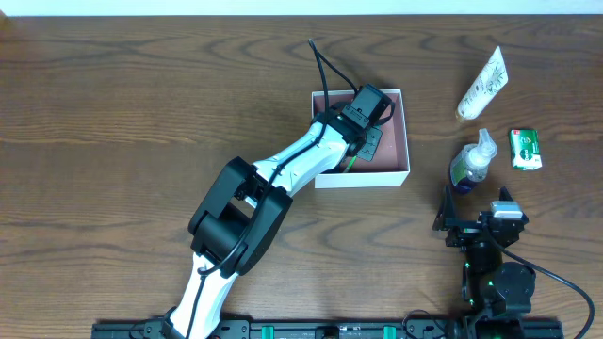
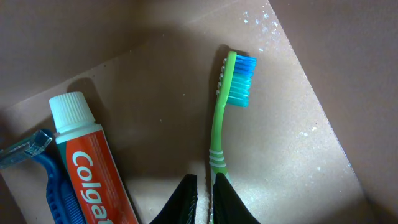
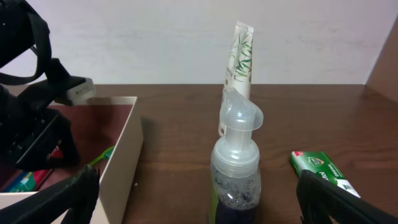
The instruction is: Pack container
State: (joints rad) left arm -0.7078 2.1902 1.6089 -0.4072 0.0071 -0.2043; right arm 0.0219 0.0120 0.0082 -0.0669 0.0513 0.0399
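- Left gripper (image 2: 205,202) pinches the green toothbrush (image 2: 217,124) by its handle inside the container (image 1: 363,178), head pointing straight away.
- Right gripper (image 3: 198,182), spread wide, faces the upright pump bottle (image 3: 236,155) just ahead.

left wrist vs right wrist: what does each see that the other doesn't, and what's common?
Left wrist only: the toothbrush bristles, the blue razor, the Colgate tube lettering. Right wrist only: pump bottle, leaf-print tube, green packet, table, the outer wall of the container. Both: the container's pink inside and the green toothbrush handle; a red sliver in right wrist may be the Colgate tube.
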